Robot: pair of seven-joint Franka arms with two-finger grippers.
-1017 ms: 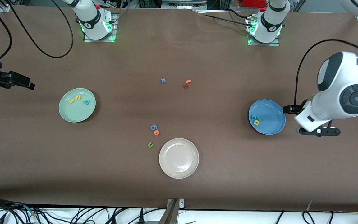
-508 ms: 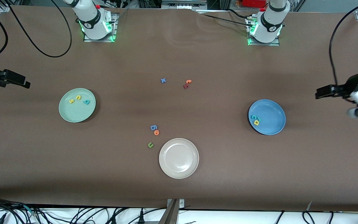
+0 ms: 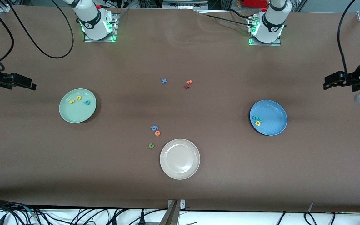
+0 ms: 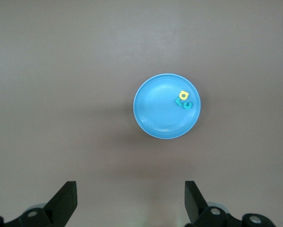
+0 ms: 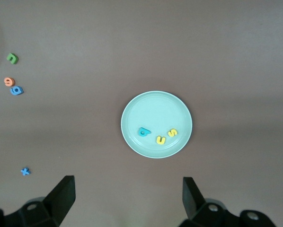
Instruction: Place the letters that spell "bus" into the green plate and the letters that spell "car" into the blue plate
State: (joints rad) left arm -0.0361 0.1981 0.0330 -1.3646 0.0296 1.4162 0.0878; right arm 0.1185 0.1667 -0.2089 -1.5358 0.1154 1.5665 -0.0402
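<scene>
Currently both sets appear sorted. Green plate [image 3: 77, 105], toward right arm's end of table [image 3: 217, 175], holds teal "b" [image 3: 87, 102], yellow "u" [image 3: 78, 98] & yellow "s" [image 3: 72, 101], all lying flat inside rim. Blue plate [image 3: 268, 117], toward left arm's end, holds teal "c" [image 3: 255, 117], yellow "a" [image 3: 257, 123] & teal "r" [image 3: 260, 119], bunched touching near one edge.

Left pincer [image 4: 129, 201] up over table edge at its own end, fingers spread, carrying nothing. Right pincer [image 5: 127, 198] likewise at its end, fingers spread, nothing held.

Non-task items untouched on table: beige plate [image 3: 180, 159], green "u" [image 3: 151, 145], orange "o" [image 3: 157, 133], blue "g" [image 3: 154, 128], blue "x" [image 3: 164, 81], red/orange pair [image 3: 187, 84].

Judgement: task looks complete; nothing left to move. Both arms still moving.
</scene>
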